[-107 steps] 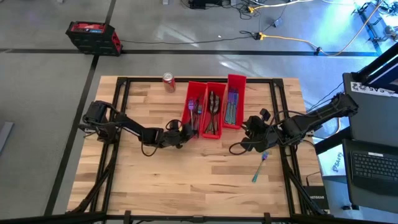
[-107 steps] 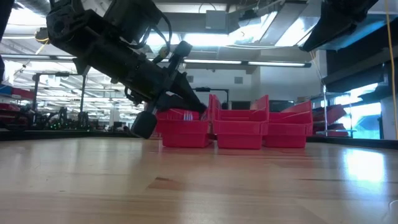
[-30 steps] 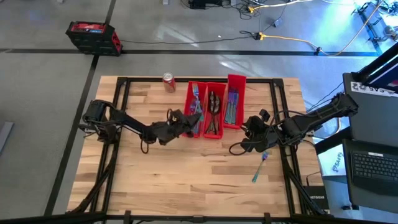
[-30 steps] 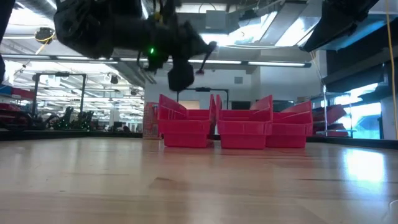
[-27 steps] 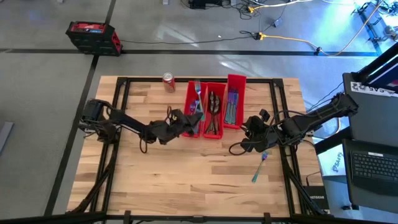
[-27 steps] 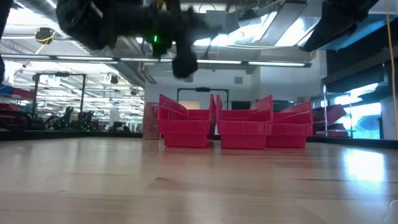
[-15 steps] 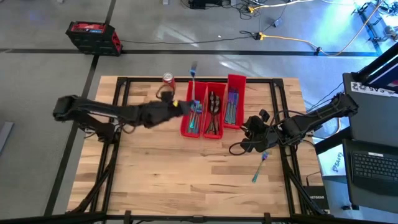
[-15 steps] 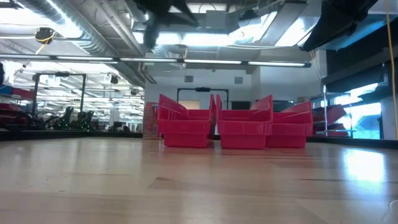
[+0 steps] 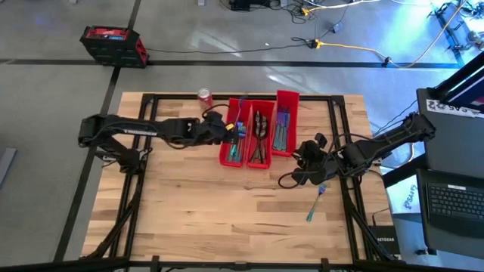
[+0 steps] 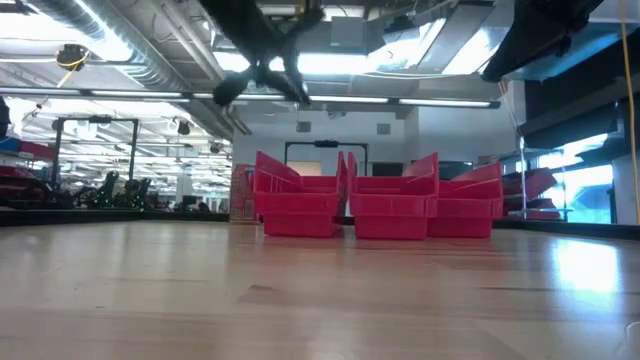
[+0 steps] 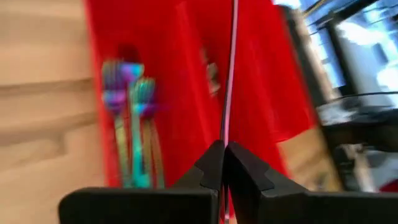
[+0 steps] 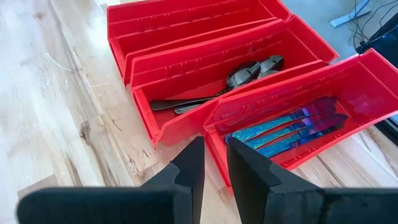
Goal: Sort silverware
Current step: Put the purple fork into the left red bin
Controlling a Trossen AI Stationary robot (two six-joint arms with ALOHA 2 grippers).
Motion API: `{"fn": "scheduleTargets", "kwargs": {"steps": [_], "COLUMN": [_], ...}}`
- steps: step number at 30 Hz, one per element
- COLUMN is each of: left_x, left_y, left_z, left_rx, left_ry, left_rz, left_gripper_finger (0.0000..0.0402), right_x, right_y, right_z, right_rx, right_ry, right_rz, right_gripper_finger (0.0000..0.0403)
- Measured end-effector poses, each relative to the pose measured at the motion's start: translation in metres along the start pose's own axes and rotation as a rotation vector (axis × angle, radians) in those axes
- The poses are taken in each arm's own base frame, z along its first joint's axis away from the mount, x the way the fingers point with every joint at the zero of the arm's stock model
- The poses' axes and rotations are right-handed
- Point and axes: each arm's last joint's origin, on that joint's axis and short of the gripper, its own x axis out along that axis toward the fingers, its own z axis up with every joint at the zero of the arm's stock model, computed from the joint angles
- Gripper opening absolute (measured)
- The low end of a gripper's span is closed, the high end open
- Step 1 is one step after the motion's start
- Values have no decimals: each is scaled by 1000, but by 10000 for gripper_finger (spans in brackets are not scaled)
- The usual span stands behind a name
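The fork (image 9: 242,102) I am carrying is pinched edge-on in my left gripper (image 11: 224,152), jaws tight on its thin handle, and it hangs above the left red bin (image 9: 224,148) where other teal forks (image 11: 127,124) lie, so I judge this the drop step: lower it and let go squarely inside. My right gripper (image 12: 214,157) waits near the knife bin (image 12: 348,81), fingers narrow and holding nothing, and one more piece (image 9: 315,203) lies on the table (image 9: 197,211) beside it, likely my next pick.
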Motion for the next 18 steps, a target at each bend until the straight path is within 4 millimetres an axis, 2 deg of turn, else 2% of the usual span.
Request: {"fn": "scheduleTargets", "kwargs": {"steps": [10, 18], "left_x": [33, 40], "left_y": [15, 18], "left_z": [-13, -17], "left_rx": [40, 29], "left_ry": [118, 223], "left_rz": [131, 122], "left_gripper_finger": [1, 1], "right_x": [11, 25], "right_y": [9, 20], "right_z": [-4, -9], "right_rx": [-42, -127], "right_ry": [32, 79], "right_rz": [-36, -59], "right_gripper_finger": [53, 53]}}
